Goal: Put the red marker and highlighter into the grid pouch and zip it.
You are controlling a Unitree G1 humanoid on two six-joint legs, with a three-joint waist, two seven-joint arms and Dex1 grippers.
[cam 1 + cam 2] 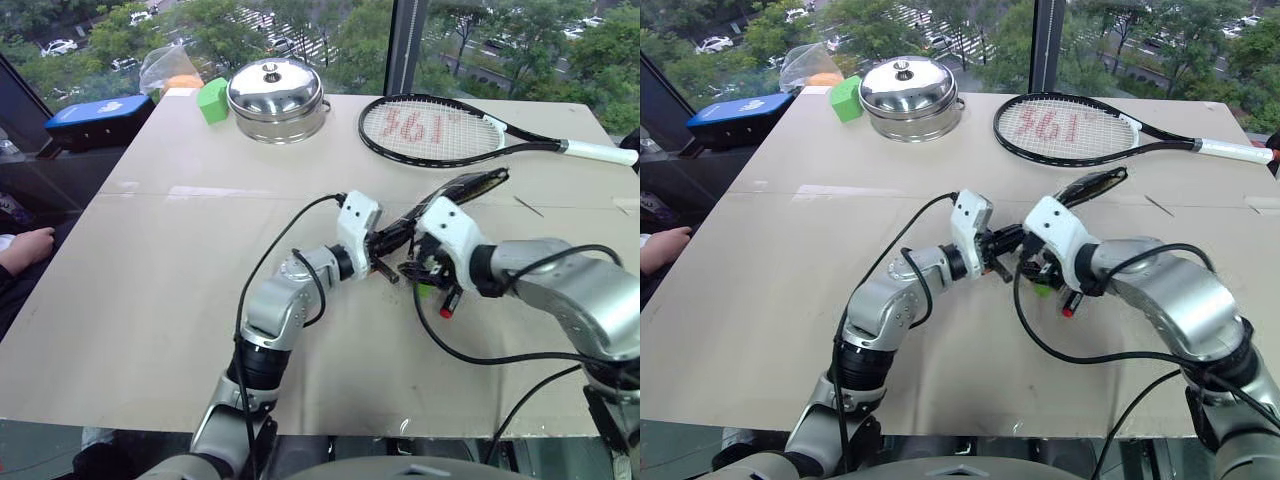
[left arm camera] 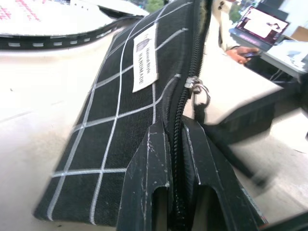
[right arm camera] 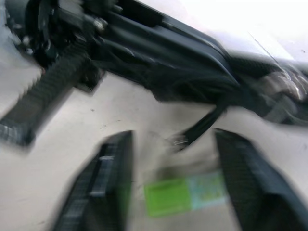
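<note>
The grid pouch (image 1: 455, 190) hangs tilted above the table, with my left gripper (image 1: 385, 245) shut on its zipper edge. In the left wrist view the fingers (image 2: 149, 159) clamp the zipper line of the pouch (image 2: 115, 120), and its slider and ring (image 2: 195, 86) sit partway along. My right gripper (image 1: 418, 272) stands open just below the pouch, holding nothing. The light green highlighter (image 3: 185, 195) lies on the table between its spread fingers. The red marker (image 1: 450, 303) lies on the table beside the highlighter (image 1: 426, 290), under the right wrist.
At the back of the table stand a steel lidded pot (image 1: 276, 98), a green block (image 1: 212, 100) and a tennis racket (image 1: 440, 130). A blue case (image 1: 100, 118) sits off the far left corner. A person's hand (image 1: 25, 248) rests at the left edge.
</note>
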